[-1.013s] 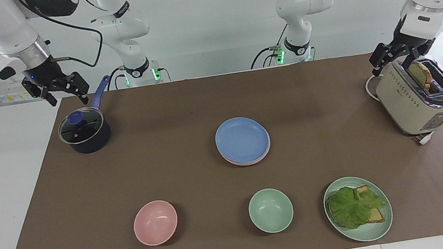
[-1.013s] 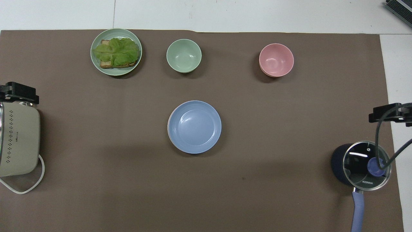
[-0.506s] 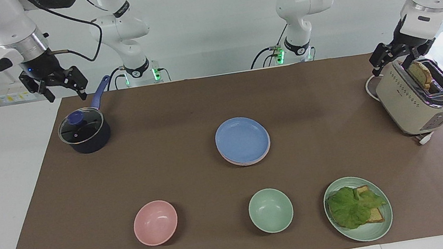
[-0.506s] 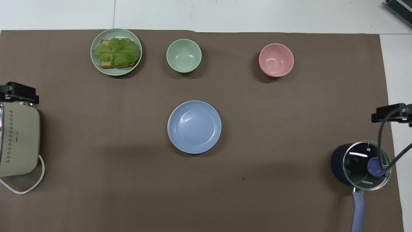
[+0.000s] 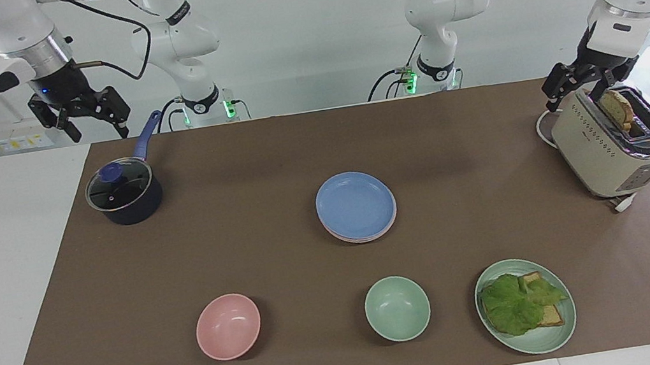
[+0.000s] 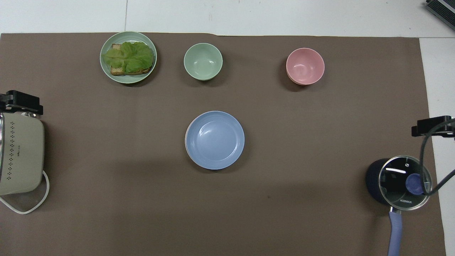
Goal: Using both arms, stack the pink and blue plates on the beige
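- Blue plate [image 5: 355, 204] sits on top of a stack at the middle of the mat [image 5: 234, 177]. A pale pink rim [image 5: 365, 237] shows just under it. Whether a beige plate lies at the bottom I cannot tell; the lower rims merge.
- Judged from how things lie, the stacking looks done, or nearly so.
- Right gripper [image 5: 90, 118] hangs in the air over the table edge at the right arm's end, above and just off the lidded pot [image 5: 124, 195]. Fingers apart, nothing held.
- Left gripper [image 5: 575, 86] hangs at the toaster [image 5: 613, 146], by the toast [image 5: 617, 108] that stands in its slot. Fingers apart, nothing held; touching the toaster or not, I cannot tell.
- Both arms are well apart from the stack and appear to wait.
- Farther from the robots than the stack: pink bowl [image 5: 228, 326], green bowl [image 5: 397, 308], green plate [image 5: 525, 306] with bread and lettuce. None touches the stack.
- Risk: stack rims look slightly offset in the facing view. A nudge from either arm could slide the top plate off centre.
- Risk: the left gripper hangs at the toaster. A low move could knock the toast or shove the toaster.
- Risk: the right gripper's cable [image 6: 428, 167] loops high above the pot lid in the overhead view. A low swing could snag the lid knob [image 5: 110, 172].
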`<state>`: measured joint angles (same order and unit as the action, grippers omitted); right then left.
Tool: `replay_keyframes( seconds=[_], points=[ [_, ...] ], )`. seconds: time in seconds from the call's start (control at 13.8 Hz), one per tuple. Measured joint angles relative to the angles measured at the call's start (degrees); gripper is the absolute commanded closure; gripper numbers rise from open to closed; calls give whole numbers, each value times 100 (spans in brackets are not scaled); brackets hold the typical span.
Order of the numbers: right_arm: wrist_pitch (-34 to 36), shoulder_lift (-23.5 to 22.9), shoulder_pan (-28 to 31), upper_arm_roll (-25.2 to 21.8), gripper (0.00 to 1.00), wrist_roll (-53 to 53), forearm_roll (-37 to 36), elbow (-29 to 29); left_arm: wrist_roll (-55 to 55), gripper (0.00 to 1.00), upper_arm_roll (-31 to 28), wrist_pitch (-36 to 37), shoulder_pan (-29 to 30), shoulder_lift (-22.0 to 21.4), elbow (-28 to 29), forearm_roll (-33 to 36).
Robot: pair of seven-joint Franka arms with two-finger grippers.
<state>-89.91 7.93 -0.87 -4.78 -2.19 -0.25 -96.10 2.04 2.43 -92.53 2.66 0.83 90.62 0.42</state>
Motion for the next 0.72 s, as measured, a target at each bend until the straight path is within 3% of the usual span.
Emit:
replay_keyframes(
  seconds=[0.72],
  points=[
    [1, 0, -4, 42, 0, 0, 0, 0, 0, 0, 0, 0, 0, 0, 0, 0]
  ],
)
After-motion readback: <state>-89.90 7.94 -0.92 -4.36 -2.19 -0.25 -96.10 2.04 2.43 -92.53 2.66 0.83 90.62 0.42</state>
